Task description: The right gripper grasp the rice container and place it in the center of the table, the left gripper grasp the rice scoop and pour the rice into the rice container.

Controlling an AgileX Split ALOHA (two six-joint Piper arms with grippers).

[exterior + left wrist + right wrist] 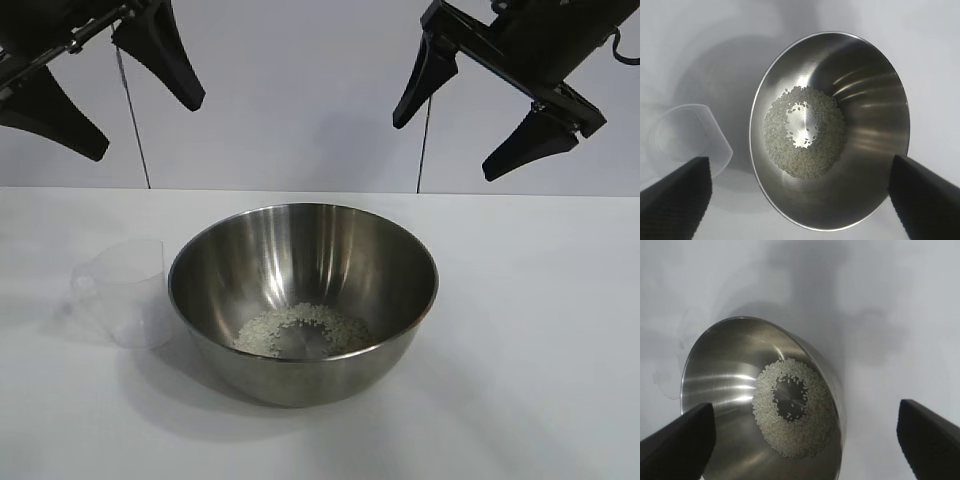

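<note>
The rice container [303, 300], a large shiny steel bowl, stands on the white table [540, 340] near its middle. Rice [300, 330] lies in a ring on the bowl's bottom, also visible as rice [804, 132] and rice [792, 412]. The rice scoop [120, 290], a clear plastic cup, lies on its side on the table against the bowl's left side and looks empty. My left gripper [105, 95] hangs open high above the scoop, holding nothing. My right gripper [470, 125] hangs open high above the bowl's right side, also holding nothing.
A plain white wall stands behind the table, with thin cables [132, 120] hanging down it. The table's surface shows bare to the right of the bowl and in front of it.
</note>
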